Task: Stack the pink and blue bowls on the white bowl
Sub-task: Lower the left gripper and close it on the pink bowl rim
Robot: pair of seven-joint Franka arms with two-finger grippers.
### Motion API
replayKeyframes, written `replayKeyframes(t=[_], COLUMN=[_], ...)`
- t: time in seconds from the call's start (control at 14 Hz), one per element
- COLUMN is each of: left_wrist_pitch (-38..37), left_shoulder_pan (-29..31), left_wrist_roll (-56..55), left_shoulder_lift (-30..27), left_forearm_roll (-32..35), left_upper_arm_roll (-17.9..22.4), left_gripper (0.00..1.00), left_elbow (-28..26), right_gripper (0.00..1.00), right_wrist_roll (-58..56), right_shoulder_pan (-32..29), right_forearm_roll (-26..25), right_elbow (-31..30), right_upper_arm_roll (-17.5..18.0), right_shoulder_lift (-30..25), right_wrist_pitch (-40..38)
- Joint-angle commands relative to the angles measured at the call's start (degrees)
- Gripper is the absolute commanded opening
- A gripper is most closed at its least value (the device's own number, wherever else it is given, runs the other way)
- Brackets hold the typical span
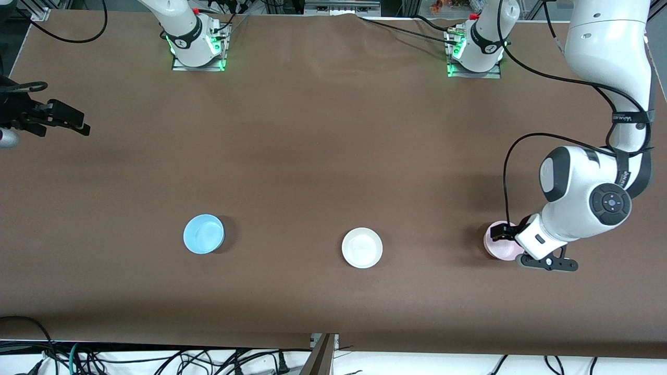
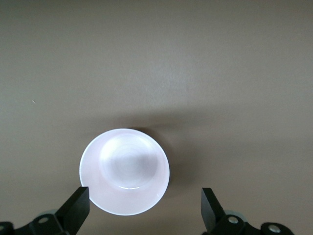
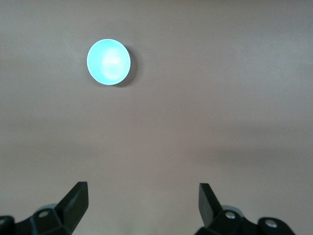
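Three bowls sit in a row on the brown desk (image 1: 333,156): the blue bowl (image 1: 204,234) toward the right arm's end, the white bowl (image 1: 362,248) in the middle, and the pink bowl (image 1: 501,240) toward the left arm's end, all well apart from each other. The left tool (image 2: 145,208) hangs over the pink bowl with its fingers (image 2: 76,209) spread wide and holding nothing, the bowl partly between them in the left wrist view. The right tool (image 1: 65,121) waits at the right arm's end of the desk, well apart from the blue bowl, its fingers (image 3: 76,201) likewise spread and empty.
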Motion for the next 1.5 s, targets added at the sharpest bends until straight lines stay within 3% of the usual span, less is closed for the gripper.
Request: replayKeyframes(t=[0.0,0.71,1.14,1.42], left_wrist_pitch=[0.98,6.42,14.68,14.69], left_shoulder_pan=[-0.21,-1.44,-2.41,-2.23], left_wrist_roll=[-1.01,-1.09,-2.50,-2.59], left_shoulder_lift=[-1.49,1.84,3.78,3.78], left_forearm_roll=[1.30,0.95,0.60,0.60], left_upper_arm_roll=[0.04,-0.14,-0.14,-0.14], left_gripper=[1.00,1.00,1.00,1.00], left_elbow=[-2.70,-4.37,-7.62,-7.97], right_gripper=[1.00,1.00,1.00,1.00], right_wrist_roll=[-0.14,-0.14,-0.14,-0.14], right_shoulder_pan=[-0.30,-0.30,-0.39,-0.39], right_forearm_roll=[-0.45,-0.45,-0.45,-0.45], right_elbow=[-0.04,-0.04,-0.04,-0.04], right_upper_arm_roll=[0.12,0.12,0.12,0.12], right_shoulder_lift=[-0.30,-0.31,-0.30,-0.30], right_wrist_pitch=[-0.27,-0.36,-0.36,-0.36])
